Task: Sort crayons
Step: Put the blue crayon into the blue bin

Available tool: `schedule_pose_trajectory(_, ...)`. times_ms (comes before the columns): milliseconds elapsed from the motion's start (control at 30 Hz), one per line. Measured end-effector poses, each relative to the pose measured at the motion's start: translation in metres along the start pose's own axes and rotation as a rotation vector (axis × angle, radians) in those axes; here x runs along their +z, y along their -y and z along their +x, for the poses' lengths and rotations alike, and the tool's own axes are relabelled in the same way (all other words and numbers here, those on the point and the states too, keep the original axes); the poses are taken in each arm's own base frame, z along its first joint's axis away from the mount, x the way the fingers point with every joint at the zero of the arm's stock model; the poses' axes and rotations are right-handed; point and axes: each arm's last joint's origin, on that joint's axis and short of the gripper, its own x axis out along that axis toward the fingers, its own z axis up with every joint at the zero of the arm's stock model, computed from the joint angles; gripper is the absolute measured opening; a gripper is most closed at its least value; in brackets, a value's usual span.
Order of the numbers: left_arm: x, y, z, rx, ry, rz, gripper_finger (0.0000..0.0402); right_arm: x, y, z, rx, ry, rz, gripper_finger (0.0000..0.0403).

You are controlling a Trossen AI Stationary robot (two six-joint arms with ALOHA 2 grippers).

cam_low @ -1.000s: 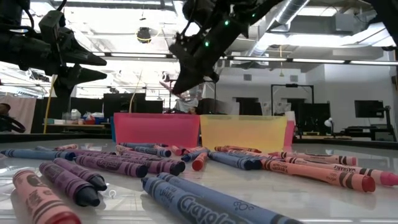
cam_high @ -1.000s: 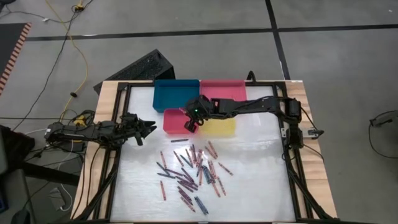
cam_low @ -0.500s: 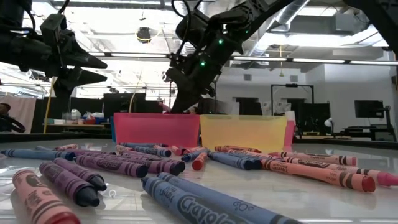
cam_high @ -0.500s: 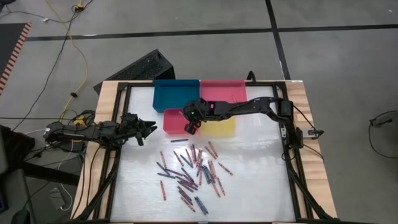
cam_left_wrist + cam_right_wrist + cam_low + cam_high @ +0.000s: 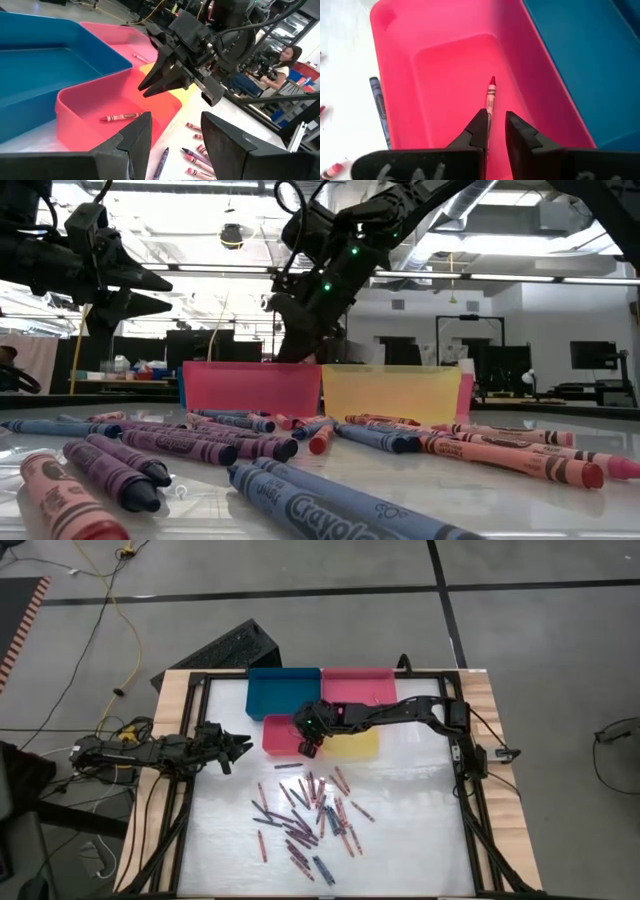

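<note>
My right gripper [image 5: 307,747] hangs over the right end of the red tray [image 5: 282,735], fingers pointing down into it, slightly open and empty [image 5: 496,127]. A red crayon [image 5: 491,92] lies flat on the tray floor below the fingertips, and it also shows in the left wrist view [image 5: 120,117]. Many red, pink, purple and blue crayons [image 5: 310,815] lie scattered on the white table top. My left gripper [image 5: 243,747] hovers open and empty at the table's left side, pointing toward the trays.
A blue tray [image 5: 283,690] and a pink tray [image 5: 357,685] stand at the far edge, and a yellow tray [image 5: 355,743] stands right of the red one. A blue crayon [image 5: 379,107] lies on the table beside the red tray. A person [image 5: 282,55] sits beyond the table.
My right gripper has gone down over the red tray's right end.
</note>
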Motion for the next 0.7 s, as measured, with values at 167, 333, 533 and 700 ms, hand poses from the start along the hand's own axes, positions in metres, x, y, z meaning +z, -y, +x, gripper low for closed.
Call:
schedule_pose_trajectory(167,0.0,0.0,0.0,-0.001,-0.002,0.003,0.016,0.02,-0.019,-0.023,0.097,0.088,-0.076,0.0062)
schedule_pose_trajectory(333,0.0,0.0,0.0,0.0,-0.006,0.005,0.016,0.027,-0.054,-0.034,0.174,0.136,-0.22,0.0062)
schedule_pose_trajectory(533,-0.001,0.0,0.001,0.005,-0.011,0.009,0.016,0.022,-0.084,-0.042,0.18,0.149,-0.307,0.0062)
schedule_pose_trajectory(700,-0.001,0.0,0.001,0.005,-0.011,0.009,0.016,0.019,-0.096,-0.045,0.188,0.153,-0.318,0.0062)
